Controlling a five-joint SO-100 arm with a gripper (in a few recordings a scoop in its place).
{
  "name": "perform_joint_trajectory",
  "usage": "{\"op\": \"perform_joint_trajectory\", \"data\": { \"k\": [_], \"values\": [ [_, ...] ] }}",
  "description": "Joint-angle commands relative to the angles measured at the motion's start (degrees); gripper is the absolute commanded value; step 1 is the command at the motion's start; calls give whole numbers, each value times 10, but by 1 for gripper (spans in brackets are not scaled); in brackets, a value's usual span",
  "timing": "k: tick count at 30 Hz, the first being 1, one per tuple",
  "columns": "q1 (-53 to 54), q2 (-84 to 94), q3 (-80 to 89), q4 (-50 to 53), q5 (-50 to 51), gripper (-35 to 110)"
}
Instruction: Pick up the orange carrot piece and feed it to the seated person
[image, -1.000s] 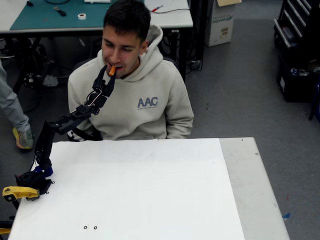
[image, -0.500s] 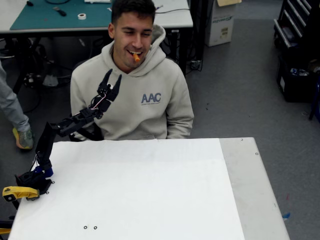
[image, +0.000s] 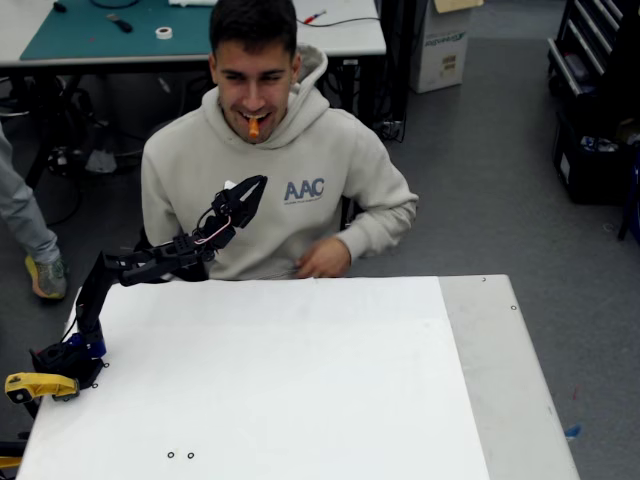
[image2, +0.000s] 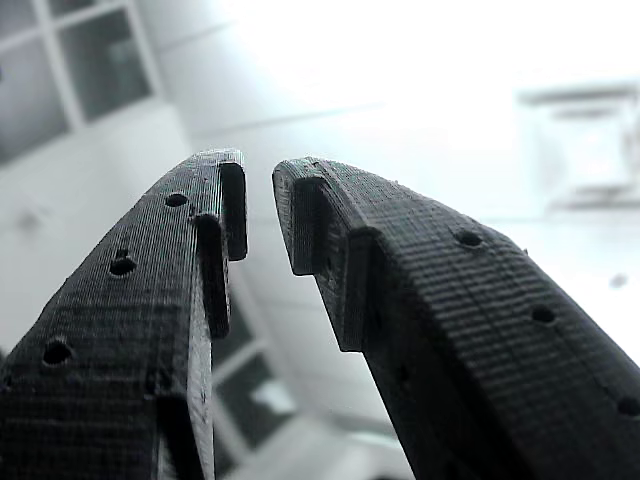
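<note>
The orange carrot piece (image: 253, 127) sticks out of the mouth of the seated person (image: 300, 175), who wears a beige hoodie and sits behind the white table (image: 300, 380). My gripper (image: 253, 188) hangs in front of his chest, well below the carrot and apart from it. In the wrist view the gripper (image2: 259, 180) points up at a bright ceiling. Its two black fingers stand a narrow gap apart, with nothing between them.
The person's hand (image: 322, 260) rests at the table's far edge. A yellow clamp (image: 35, 385) holds my base at the left edge. Another person in grey (image: 20, 210) stands at far left. A desk with a green mat (image: 120, 30) is behind.
My gripper let go of the carrot at the person's mouth, then moved away and to the right, its fingers narrowing. The carrot stayed in his mouth. His hand came forward to the table edge.
</note>
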Motion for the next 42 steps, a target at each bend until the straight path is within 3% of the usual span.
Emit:
{"op": "perform_joint_trajectory", "data": {
  "k": [1, 11, 17, 25, 29, 42],
  "values": [
    [7, 103, 41, -12, 127, -2],
    [-4, 417, 478, -11, 567, -2],
    [-4, 574, 767, -11, 749, -2],
    [-49, 831, 1185, -11, 766, -2],
    [-76, 918, 1230, 31, 766, -2],
    [-221, 1067, 1228, 503, 767, -2]
  ]
}}
